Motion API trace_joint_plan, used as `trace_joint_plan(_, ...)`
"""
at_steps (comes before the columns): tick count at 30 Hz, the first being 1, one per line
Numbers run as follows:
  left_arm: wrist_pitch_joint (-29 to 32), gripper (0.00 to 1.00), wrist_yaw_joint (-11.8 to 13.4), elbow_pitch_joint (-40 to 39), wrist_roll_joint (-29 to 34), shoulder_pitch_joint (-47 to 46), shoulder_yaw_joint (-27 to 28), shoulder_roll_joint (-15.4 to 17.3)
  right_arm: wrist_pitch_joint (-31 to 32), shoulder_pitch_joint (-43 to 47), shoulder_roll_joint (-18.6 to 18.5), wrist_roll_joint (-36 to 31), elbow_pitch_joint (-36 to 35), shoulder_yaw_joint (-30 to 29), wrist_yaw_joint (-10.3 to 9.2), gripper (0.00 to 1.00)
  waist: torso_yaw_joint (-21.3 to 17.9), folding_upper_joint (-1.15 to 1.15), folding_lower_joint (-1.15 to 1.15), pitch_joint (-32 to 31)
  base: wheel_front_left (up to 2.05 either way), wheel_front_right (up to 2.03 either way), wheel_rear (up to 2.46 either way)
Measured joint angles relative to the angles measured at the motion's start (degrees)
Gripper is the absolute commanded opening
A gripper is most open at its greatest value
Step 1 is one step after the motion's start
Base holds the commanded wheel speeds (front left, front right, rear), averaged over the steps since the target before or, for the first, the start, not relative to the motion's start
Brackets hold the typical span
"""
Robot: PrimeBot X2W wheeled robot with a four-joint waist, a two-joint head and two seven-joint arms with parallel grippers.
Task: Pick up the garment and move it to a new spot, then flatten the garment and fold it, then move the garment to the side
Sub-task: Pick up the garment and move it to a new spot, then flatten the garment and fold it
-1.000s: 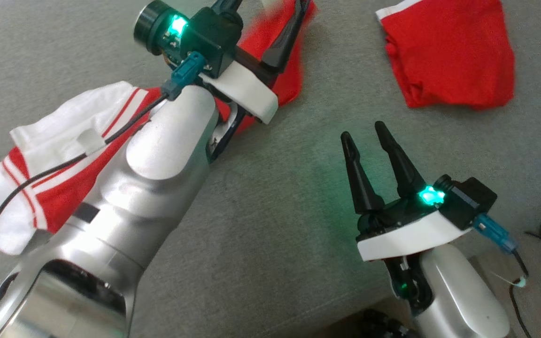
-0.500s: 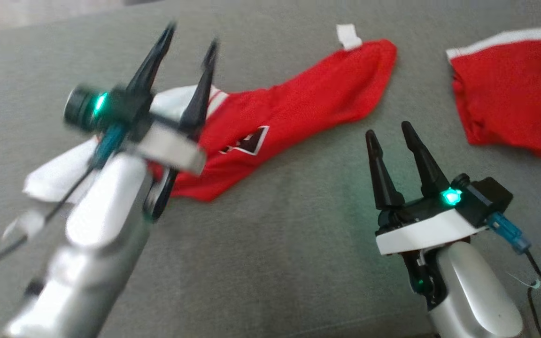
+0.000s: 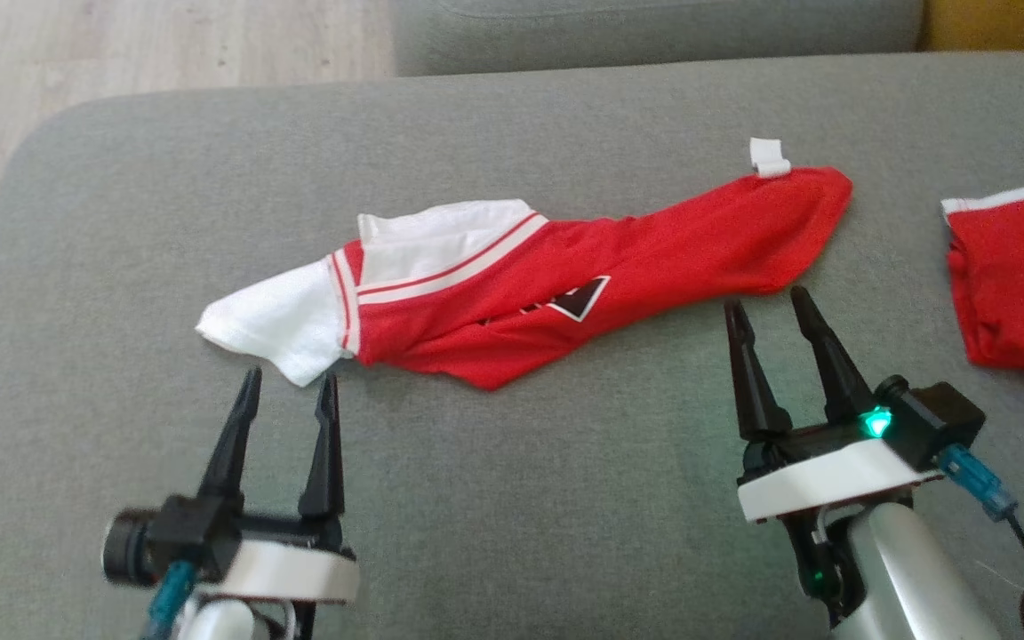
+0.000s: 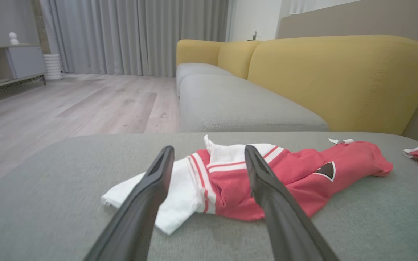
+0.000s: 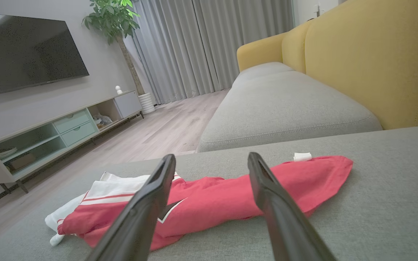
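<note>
A grey cushion (image 3: 512, 498) bears a crumpled red-and-white garment (image 3: 565, 284) and, rightward, seemingly another red cloth (image 3: 1019, 284).

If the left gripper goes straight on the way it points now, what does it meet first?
Most likely the white sleeve of the red and white fabric jersey, lying just ahead of the open left gripper on the grey sofa cushion. Its height is unclear.

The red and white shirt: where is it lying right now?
In the head view the shirt lies stretched across the grey cushion, just beyond the left gripper and right gripper, with another red garment to its right.
</note>
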Motion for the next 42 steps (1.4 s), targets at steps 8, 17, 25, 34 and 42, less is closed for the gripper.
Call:
trace_joint_plan(8, 0.0, 1.0, -3.87, 0.44, 3.69, 1.74, 1.55, -1.56, 0.0, 1.15, 0.01, -0.09, 0.58, 0.43, 0.0, 1.0, 0.32, 0.0, 0.01, -0.44, 0.0, 0.0, 0.0)
trace_joint_plan(17, 2.83, 1.0, -9.78, 5.41, 6.53, -10.16, -0.14, 2.25, 0.0, 0.53, 0.01, 0.42, -0.47, 0.99, 0.0, 1.0, -2.19, 0.0, 0.02, 4.8, 0.0, 0.0, 0.0)
trace_joint_plan(25, 13.39, 1.0, -12.98, 12.68, 6.24, -24.34, -1.38, 6.94, 0.0, -2.92, 0.01, 1.58, -1.85, 1.07, 0.01, 1.0, -5.81, 0.0, 0.03, 9.63, 0.0, 0.0, 0.0)
trace_joint_plan(34, 15.11, 1.0, -13.97, 19.92, 4.66, -27.74, -2.02, 7.72, 0.0, -2.97, 0.0, 2.37, -2.16, 1.05, 0.0, 1.0, -9.29, 0.0, 0.03, 12.83, 0.0, 0.0, 0.0)
trace_joint_plan(42, 13.02, 1.0, -12.99, 23.06, 4.75, -30.21, -2.25, 7.58, 0.0, -2.97, 0.01, 2.32, -2.31, 1.0, 0.0, 1.0, -9.28, 0.0, 0.02, 12.94, 0.0, 0.0, 0.0)
